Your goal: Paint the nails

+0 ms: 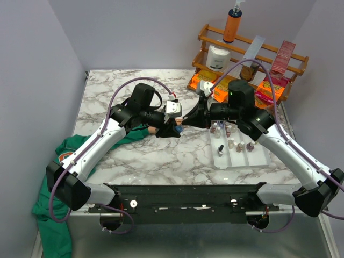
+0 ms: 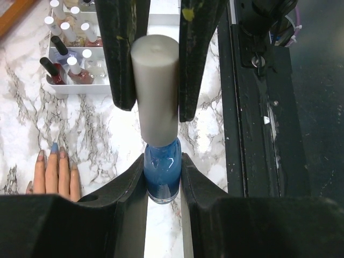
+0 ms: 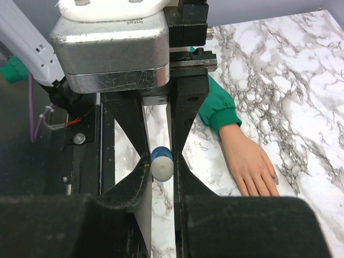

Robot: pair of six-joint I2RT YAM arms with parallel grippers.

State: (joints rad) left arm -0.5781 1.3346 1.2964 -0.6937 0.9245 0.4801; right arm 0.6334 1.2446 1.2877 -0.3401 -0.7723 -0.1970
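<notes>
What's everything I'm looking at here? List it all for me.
polish bottle: one, blue, grey cap, held above table
fake hand: one, peach, green sleeve, lying flat
nails: one blue, others pale, on its fingertips
tray: one, white, right side
small bottles: several, mixed colours, in tray
rack: one, wooden, back right
pump bottle: one, orange, atop rack
cloth: one, green, left edge
left gripper: shut on bottle's glass
right gripper: shut on its cap
</notes>
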